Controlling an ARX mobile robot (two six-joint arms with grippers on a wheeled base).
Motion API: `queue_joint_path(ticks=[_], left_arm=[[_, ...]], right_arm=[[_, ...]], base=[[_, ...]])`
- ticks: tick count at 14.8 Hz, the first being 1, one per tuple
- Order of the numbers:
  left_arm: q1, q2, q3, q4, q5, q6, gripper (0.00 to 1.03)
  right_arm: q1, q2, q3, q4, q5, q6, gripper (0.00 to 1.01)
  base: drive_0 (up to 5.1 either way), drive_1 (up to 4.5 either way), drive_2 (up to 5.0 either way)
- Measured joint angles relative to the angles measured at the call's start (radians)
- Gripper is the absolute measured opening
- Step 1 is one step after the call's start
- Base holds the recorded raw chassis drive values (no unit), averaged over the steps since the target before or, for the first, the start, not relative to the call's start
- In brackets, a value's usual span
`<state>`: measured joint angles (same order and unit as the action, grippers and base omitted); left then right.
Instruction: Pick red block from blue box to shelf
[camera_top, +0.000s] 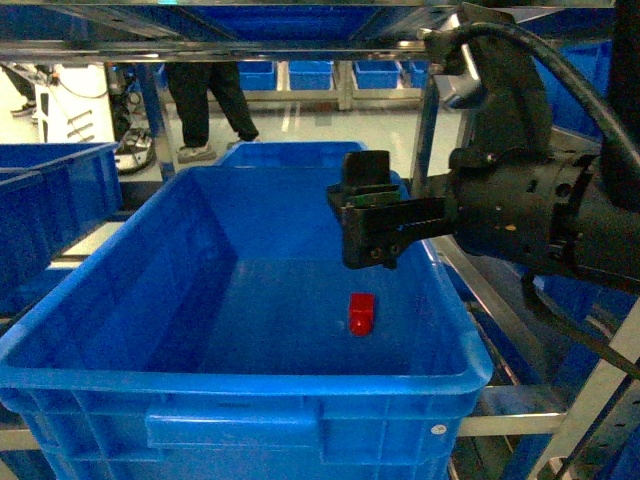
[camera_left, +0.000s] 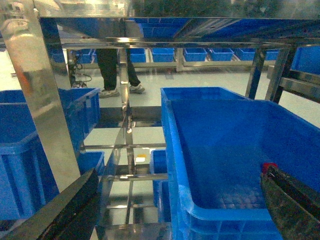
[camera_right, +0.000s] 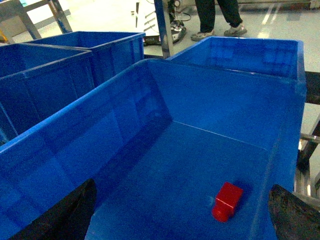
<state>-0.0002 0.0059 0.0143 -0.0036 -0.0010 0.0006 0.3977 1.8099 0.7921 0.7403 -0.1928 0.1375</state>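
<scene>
Down on the floor of the blue box (camera_top: 120, 300) lies the red block (camera_top: 361, 313), tipped on its side with its stud pointing toward the near wall, closer to the right wall than the left. It touches nothing but the box bottom. Above it hangs the right gripper (camera_top: 368, 228), well clear of the block, reaching in over the right rim; its fingers (camera_right: 60, 212) show at both lower corners of the wrist view, spread wide with the block (camera_right: 227, 200) between them. The left gripper (camera_left: 175, 210) sits outside the box, near its left wall, by the shelf (camera_left: 42, 100) post; its fingers look parted too, though only the tips show. Someone's legs (camera_top: 210, 100) stand beyond the shelf, and more blue crates (camera_top: 50, 220) sit alongside.
</scene>
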Motion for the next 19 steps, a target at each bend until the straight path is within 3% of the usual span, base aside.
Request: queue_joint_path(ticks=[5,8,11,13,17,19], left_arm=[[0.0,0.0,0.0,0.0,0.0,0.0,0.98],[0.0,0.0,0.0,0.0,0.0,0.0,0.98],[0.0,0.0,0.0,0.0,0.0,0.0,0.98],[0.0,0.0,0.0,0.0,0.0,0.0,0.98],[0.0,0.0,0.0,0.0,0.0,0.0,0.98],[0.0,0.0,0.0,0.0,0.0,0.0,0.98]], right_arm=[[-0.04,-0.092,-0.111,0.036,-0.023,0.004,0.98],[-0.108,-0.254,-0.225,0.03,-0.059,0.02,0.98],[-0.132,-0.309,-0.254,0.023,-0.066,0.031,0.98],[-0.172,-0.406,-0.311,-0.004,-0.063,0.053,0.98],[-0.272,-0.7,-0.49,-0.108,0.006,0.079,0.98],[-0.322,-0.869,-0.552,-0.219,0.066,0.054,0.98]], base=[[0.0,0.0,0.0],[0.0,0.0,0.0],[0.0,0.0,0.0],[0.0,0.0,0.0],[0.0,0.0,0.0],[0.0,0.0,0.0]])
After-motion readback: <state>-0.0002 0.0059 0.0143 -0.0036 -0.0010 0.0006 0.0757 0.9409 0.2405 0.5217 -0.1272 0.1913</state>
